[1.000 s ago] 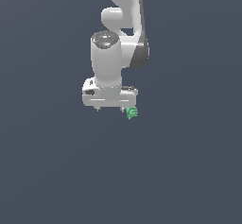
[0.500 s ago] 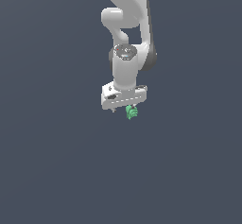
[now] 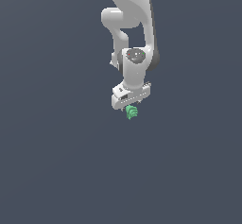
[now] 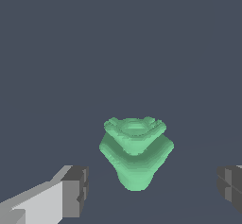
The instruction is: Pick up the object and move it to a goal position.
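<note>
End effector [image 4: 151, 190] open, fingers apart w/ green object [image 4: 135, 151] between, untouched.

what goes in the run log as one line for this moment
arm: over plain grey surface | tool: open, fingers apart either side of green ridged object | contact: none visible | grasp: not yet

Since a second ago, the white arm's wrist has swivelled, turning the white gripper [image 3: 131, 106]. The tiny bright green ridged object [image 3: 132, 112] now sits centred beneath it rather than off to one side.
</note>
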Available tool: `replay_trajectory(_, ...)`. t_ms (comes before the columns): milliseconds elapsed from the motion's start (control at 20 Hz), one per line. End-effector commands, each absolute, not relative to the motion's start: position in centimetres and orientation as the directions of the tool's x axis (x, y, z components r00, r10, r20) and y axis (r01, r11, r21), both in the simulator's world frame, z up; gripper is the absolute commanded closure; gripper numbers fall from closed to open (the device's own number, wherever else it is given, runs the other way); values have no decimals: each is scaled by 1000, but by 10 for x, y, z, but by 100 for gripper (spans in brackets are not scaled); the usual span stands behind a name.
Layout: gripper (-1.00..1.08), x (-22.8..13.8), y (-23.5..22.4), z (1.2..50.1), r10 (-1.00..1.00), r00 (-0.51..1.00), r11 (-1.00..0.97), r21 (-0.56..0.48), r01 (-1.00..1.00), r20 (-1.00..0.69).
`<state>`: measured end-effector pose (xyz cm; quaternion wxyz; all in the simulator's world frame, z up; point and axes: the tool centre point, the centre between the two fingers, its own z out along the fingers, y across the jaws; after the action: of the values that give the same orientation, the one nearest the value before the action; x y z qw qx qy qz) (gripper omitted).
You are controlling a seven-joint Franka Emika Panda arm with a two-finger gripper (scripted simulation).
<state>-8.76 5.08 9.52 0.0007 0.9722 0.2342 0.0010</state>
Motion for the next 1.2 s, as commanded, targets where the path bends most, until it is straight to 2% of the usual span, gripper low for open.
replay_trajectory(0, -92, -92, 54, 92, 475, 880, -880, 0, 475, 0)
replay_trajectory(350, -92, -92, 54, 87, 474, 880, -880, 0, 474, 0)
replay_trajectory(1100, -92, -94, 55, 41, 479, 878, -878, 0, 479, 0)
replay_trajectory(1150, 108, -94, 55, 41, 479, 878, -878, 0, 479, 0)
